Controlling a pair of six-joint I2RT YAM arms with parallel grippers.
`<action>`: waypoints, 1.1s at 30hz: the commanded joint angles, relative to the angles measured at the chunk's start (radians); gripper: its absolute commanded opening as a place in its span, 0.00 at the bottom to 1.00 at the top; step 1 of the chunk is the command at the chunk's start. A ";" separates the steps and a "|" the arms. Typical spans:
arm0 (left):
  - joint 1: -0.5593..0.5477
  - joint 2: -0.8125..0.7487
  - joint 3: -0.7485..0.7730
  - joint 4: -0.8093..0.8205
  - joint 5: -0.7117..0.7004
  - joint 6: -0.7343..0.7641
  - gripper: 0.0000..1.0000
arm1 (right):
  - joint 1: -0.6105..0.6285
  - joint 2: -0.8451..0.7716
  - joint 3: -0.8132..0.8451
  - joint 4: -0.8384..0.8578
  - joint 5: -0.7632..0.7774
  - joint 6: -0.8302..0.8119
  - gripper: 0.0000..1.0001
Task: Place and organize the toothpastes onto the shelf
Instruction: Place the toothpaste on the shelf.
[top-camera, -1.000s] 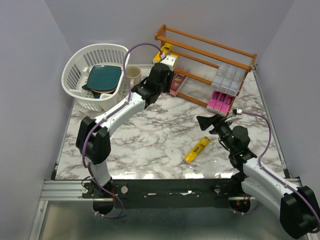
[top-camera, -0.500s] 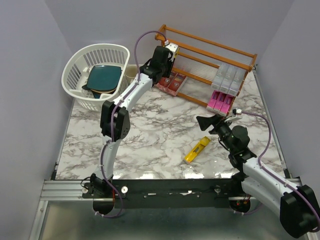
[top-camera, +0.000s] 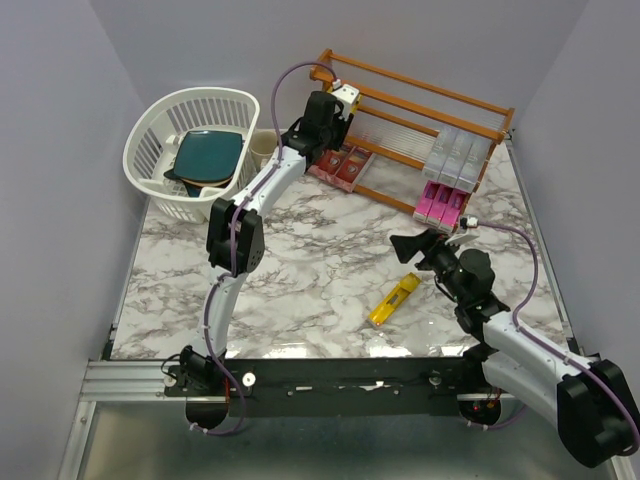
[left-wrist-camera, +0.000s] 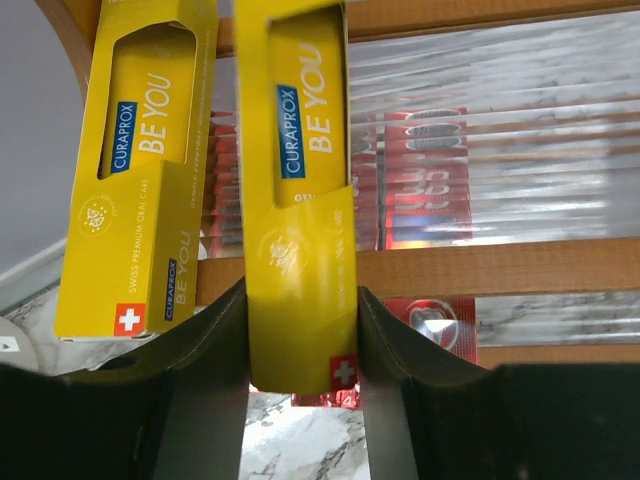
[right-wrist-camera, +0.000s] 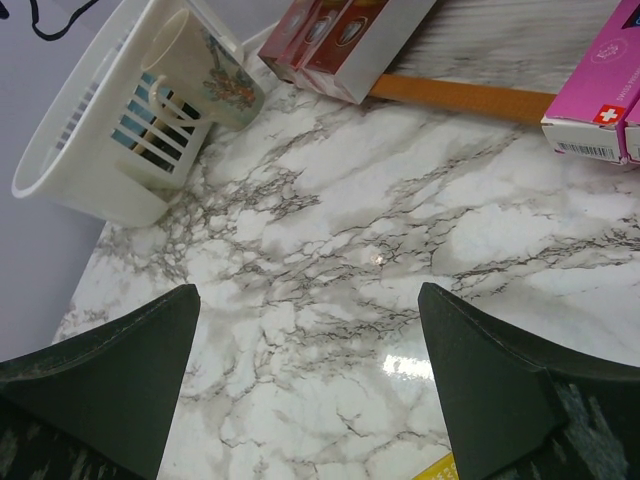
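My left gripper (top-camera: 333, 110) is at the shelf's (top-camera: 425, 98) upper left end, opening around a yellow toothpaste carton. In the left wrist view the carton (left-wrist-camera: 300, 200) stands upright between my fingers (left-wrist-camera: 205, 350), against the shelf rail (left-wrist-camera: 500, 270), beside a second yellow carton (left-wrist-camera: 140, 200). Red cartons (top-camera: 343, 165) lie on the bottom tier at left, silver-grey ones (top-camera: 455, 155) on the middle tier, magenta ones (top-camera: 440, 207) below them. Another yellow carton (top-camera: 394, 300) lies on the table. My right gripper (top-camera: 405, 245) is open and empty just above it, over bare marble (right-wrist-camera: 310, 330).
A white basket (top-camera: 150, 140) with teal plates (top-camera: 208, 155) stands at the back left, a beige mug (top-camera: 265, 148) between it and the shelf. The right wrist view shows the basket (right-wrist-camera: 100, 120), mug (right-wrist-camera: 205, 70), red cartons (right-wrist-camera: 340, 40) and magenta cartons (right-wrist-camera: 600, 100).
My left arm has stretched out and lowered the yellow carton to the shelf's top left end. My right gripper has barely shifted.
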 joint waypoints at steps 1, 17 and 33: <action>0.010 0.031 0.022 0.098 -0.027 0.044 0.53 | -0.001 0.017 0.021 0.016 -0.015 0.004 0.99; 0.009 -0.032 -0.098 0.218 -0.127 0.095 0.56 | -0.001 0.054 0.027 0.027 -0.031 0.009 0.99; 0.009 -0.035 -0.113 0.313 -0.237 0.106 0.63 | -0.001 0.071 0.035 0.027 -0.043 0.008 0.99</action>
